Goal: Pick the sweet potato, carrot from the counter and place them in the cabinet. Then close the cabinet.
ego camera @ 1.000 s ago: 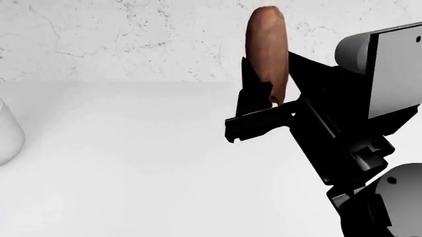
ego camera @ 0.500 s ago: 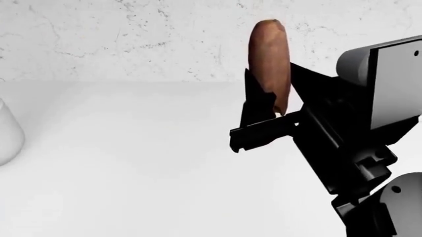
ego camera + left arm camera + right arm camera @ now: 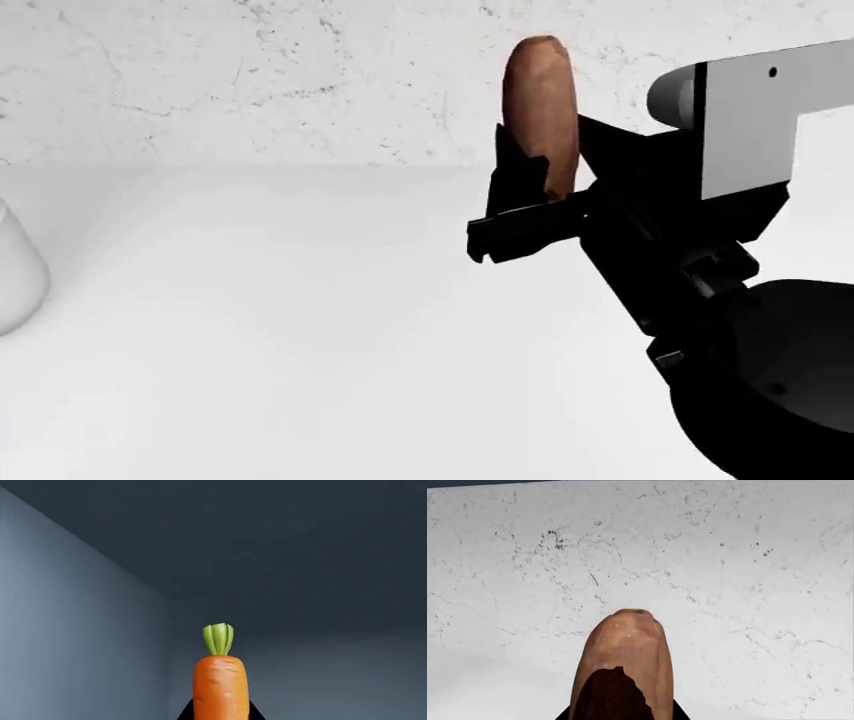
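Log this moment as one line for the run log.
right gripper: shut on sweet potato, upright above counter | left gripper: shut on carrot, dark enclosure ahead | cabinet closing: not shown

No text, label, brand, number or sign can be read in any of the views. The marbled wall (image 3: 267,80), the white counter (image 3: 267,320), the dark panels (image 3: 300,555) around the carrot (image 3: 220,690) and the skin of the sweet potato (image 3: 627,650) carry no writing. The robot's arm housing (image 3: 747,130) shows only small dots, not characters.
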